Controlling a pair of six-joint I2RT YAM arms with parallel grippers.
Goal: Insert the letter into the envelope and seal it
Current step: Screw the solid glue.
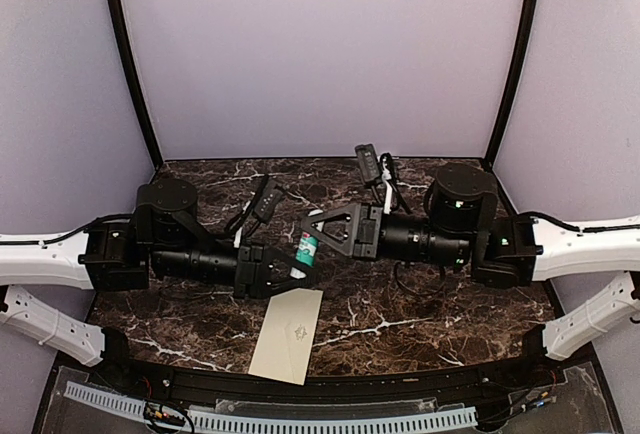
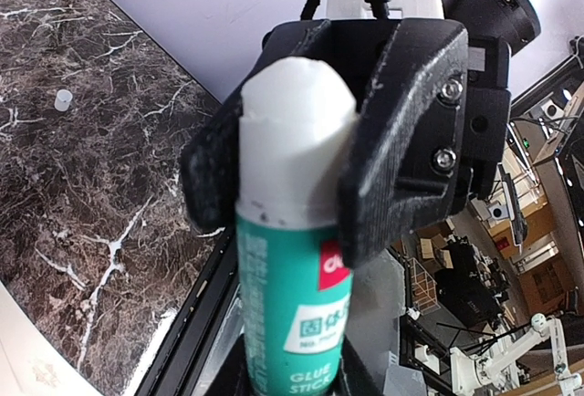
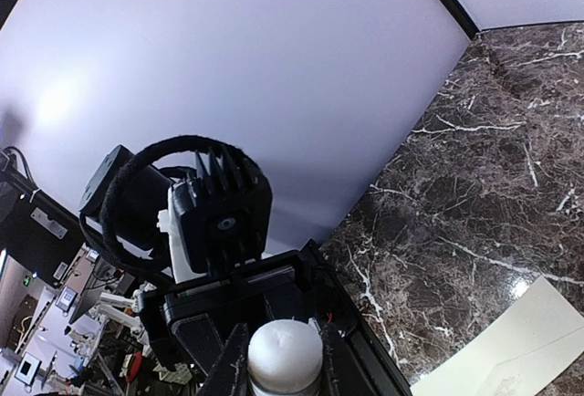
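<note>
1. Top external view showed your envelope (image 1: 288,336) lying flat on the table (image 1: 450,314) near its front edge. No letter was visible, and sealing looked not yet done.
2. Your right claw (image 1: 314,238) clenched the glue stick's (image 1: 307,247) white end. Your left claw (image 1: 298,266) gripped it too.
3. The envelope looked long and plain cream, with its faint emblem facing up.

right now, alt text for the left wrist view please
A capped teal glue stick fills the centre, black fingers of the right gripper flanking its white tip. Dark marble table at left, a small white piece on it.
</note>
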